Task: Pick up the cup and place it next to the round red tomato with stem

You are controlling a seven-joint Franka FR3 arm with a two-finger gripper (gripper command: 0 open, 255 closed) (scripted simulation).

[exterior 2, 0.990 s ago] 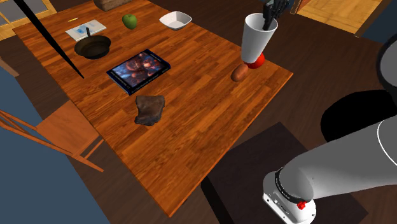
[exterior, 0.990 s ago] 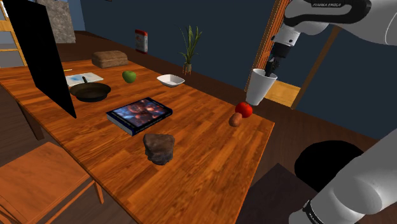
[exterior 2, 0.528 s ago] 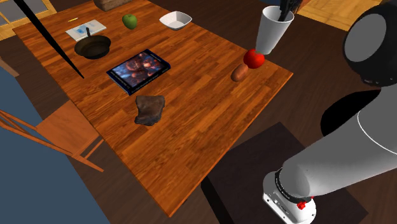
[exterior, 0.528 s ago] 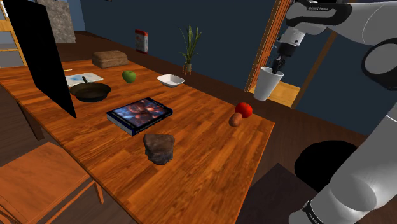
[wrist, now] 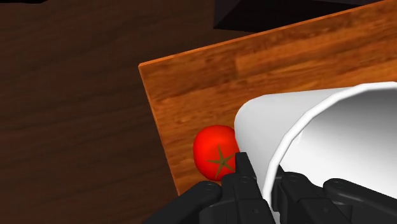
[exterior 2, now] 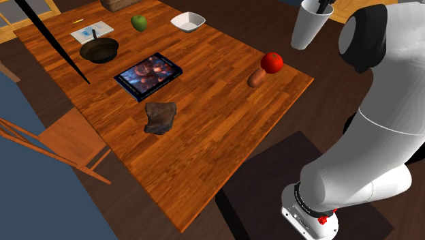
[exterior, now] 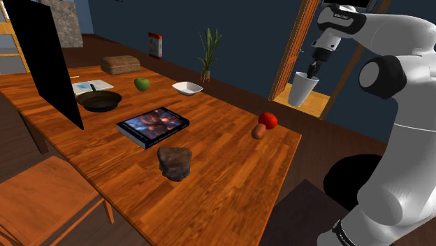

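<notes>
Your gripper is pinched shut on the rim wall of the white cup. One finger is outside the wall, the other inside. The cup hangs from the hand, mouth up and a little tilted, in the air and clear of the wooden table. In the wrist view the red tomato lies past the outer finger, by the table's corner. In the shoulder view the tomato sits below the cup, toward that view's left. A small brown potato-shaped item lies just beside it. Farther off are a book, a dark rock, a white bowl and a black pan.
</notes>
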